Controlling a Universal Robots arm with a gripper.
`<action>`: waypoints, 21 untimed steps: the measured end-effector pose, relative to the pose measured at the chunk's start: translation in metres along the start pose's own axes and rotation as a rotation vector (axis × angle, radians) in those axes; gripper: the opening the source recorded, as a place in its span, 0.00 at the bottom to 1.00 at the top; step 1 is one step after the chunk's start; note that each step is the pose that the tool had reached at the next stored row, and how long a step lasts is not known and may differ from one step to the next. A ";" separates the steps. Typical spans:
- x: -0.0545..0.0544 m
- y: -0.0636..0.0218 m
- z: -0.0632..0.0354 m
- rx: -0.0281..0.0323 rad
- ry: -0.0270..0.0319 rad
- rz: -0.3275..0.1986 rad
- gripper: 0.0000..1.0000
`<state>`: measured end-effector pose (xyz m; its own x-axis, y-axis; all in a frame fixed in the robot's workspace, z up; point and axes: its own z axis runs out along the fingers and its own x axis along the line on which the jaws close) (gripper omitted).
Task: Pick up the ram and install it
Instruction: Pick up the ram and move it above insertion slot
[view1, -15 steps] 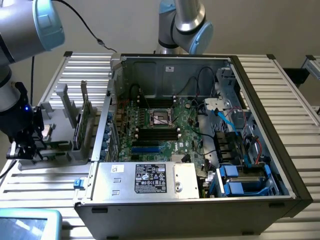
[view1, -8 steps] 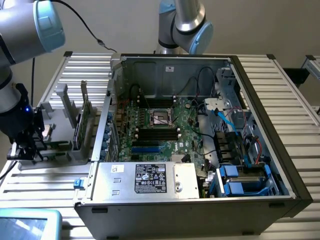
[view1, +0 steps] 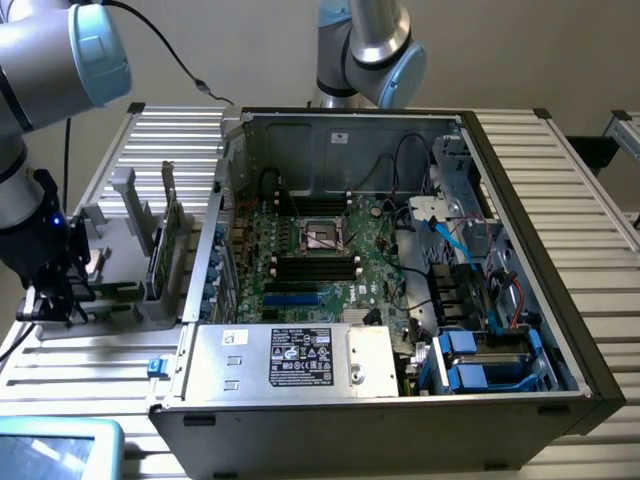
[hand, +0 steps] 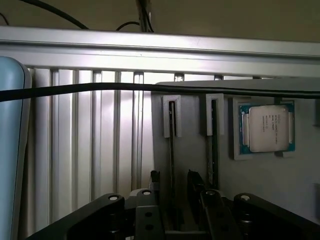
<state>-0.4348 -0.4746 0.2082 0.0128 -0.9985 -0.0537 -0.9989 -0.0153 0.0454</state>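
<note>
1. Exterior view: nearest to me, low on the exterior view's left, lies a pale blue tablet-like device. Behind it the open computer case sits on the slatted table.
2. The arm reaches in from the exterior view's left with its wrist turned down. Its gripper hangs low over a grey holder just beside the case.
3. The ram stands on edge in that holder, right at the gripper, and a second stick runs parallel just beside it. One taller green card stands upright further along.
4. The power supply carries one black label, with print too small to read.
5. Wrist view: closest are the gripper's two fingers, spread apart. The ram runs up between them in its slot, and they do not appear to pinch it.
6. The second stick sits in the neighbouring slot. One silver processor lies in its pocket, its lettering unreadable. One black cable crosses above.
</note>
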 end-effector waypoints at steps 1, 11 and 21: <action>0.000 0.0000 0.0001 -0.0001 0.0000 0.000 0.35; -0.002 -0.0002 0.0010 0.0108 0.0009 -0.001 0.35; -0.004 -0.0001 0.0011 0.0179 0.0019 -0.002 0.35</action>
<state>-0.4347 -0.4708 0.2073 0.0147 -0.9985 -0.0518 -0.9995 -0.0161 0.0275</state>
